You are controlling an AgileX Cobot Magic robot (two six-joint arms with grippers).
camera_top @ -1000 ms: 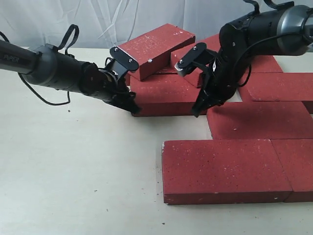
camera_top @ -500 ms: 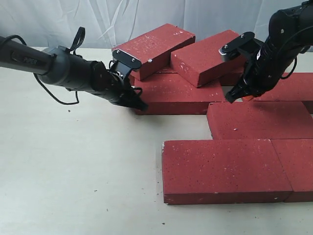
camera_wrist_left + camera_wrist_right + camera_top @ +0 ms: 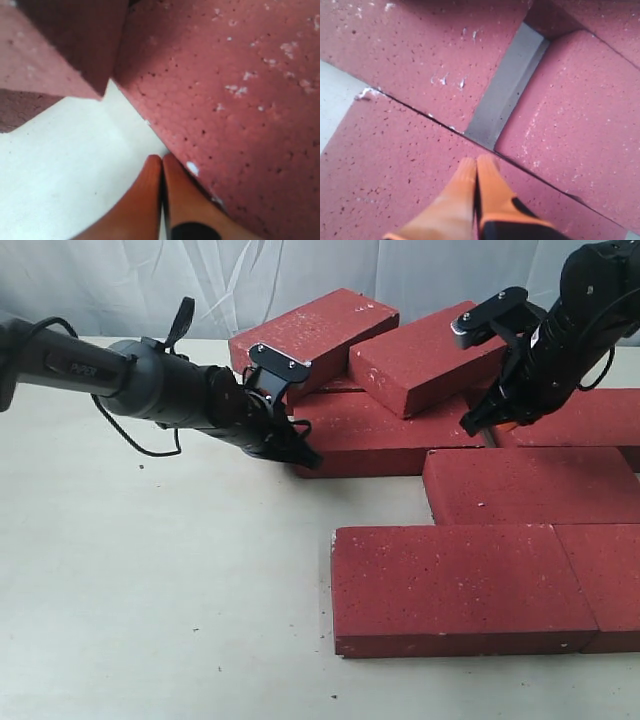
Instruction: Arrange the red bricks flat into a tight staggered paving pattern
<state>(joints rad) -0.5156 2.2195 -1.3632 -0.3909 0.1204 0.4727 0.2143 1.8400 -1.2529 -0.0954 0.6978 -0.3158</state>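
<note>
Bricks (image 3: 370, 435) beside closed left hand (image 3: 308, 456)

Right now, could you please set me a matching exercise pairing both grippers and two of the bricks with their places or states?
1 left gripper
2 right gripper
3 back-left brick
4 front-left brick

A flat, nearest the camera
B shut, by a gap between bricks
C tilted on other bricks
D shut, at a brick's corner

Pairs: 1-D, 2-B, 3-C, 4-A
</note>
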